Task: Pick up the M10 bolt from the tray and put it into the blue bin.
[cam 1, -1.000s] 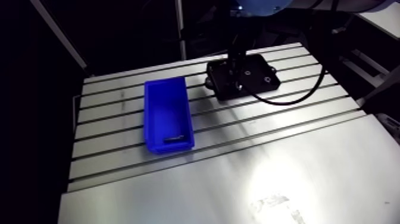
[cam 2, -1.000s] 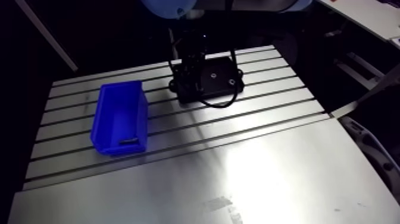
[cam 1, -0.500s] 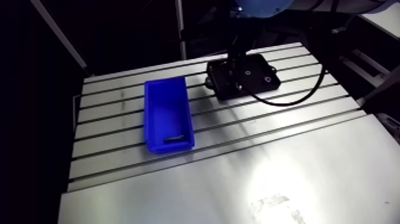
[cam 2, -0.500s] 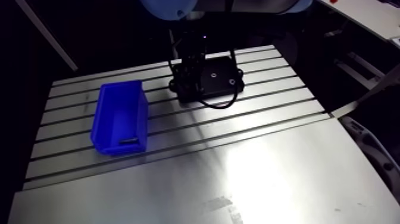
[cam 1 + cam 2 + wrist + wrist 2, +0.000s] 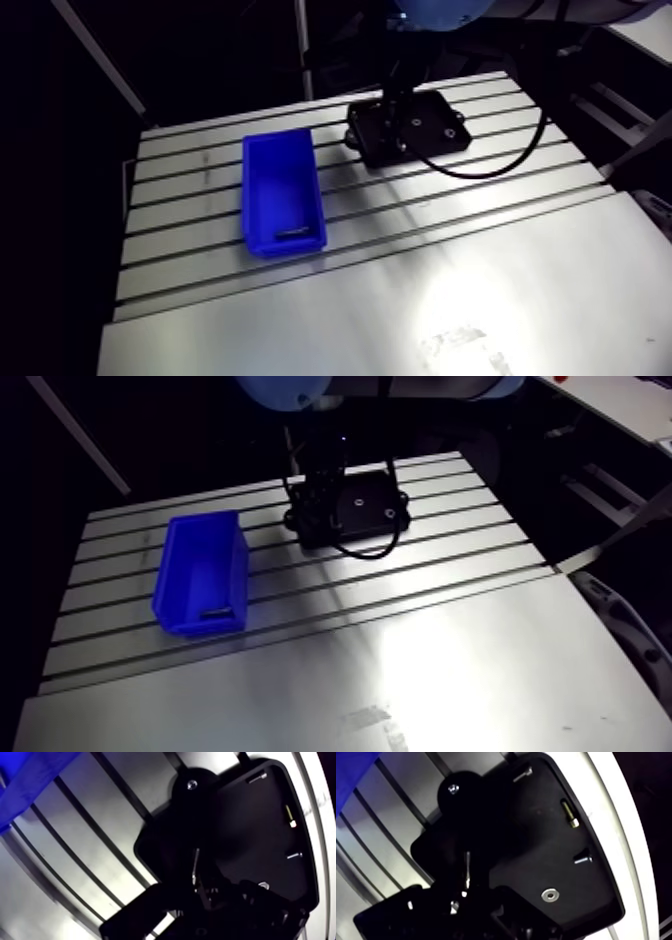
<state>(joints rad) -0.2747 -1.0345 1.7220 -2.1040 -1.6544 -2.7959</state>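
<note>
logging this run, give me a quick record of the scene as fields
table: slotted aluminium
blue bin: on the table, beside the tray and apart from it
tray: black, on the table, under the pincer
pincer: over the tray; open or shut not readable
near pincer: slim silvery fastener just ahead of it
other tray contents: brass-coloured piece, washer, dark screw
bin contents: not clear
stage: at the tray, pickup not confirmed

Blue bin [image 5: 280, 185], black tray [image 5: 436, 144], silver table [image 5: 400, 275] with dark parallel slots
</note>
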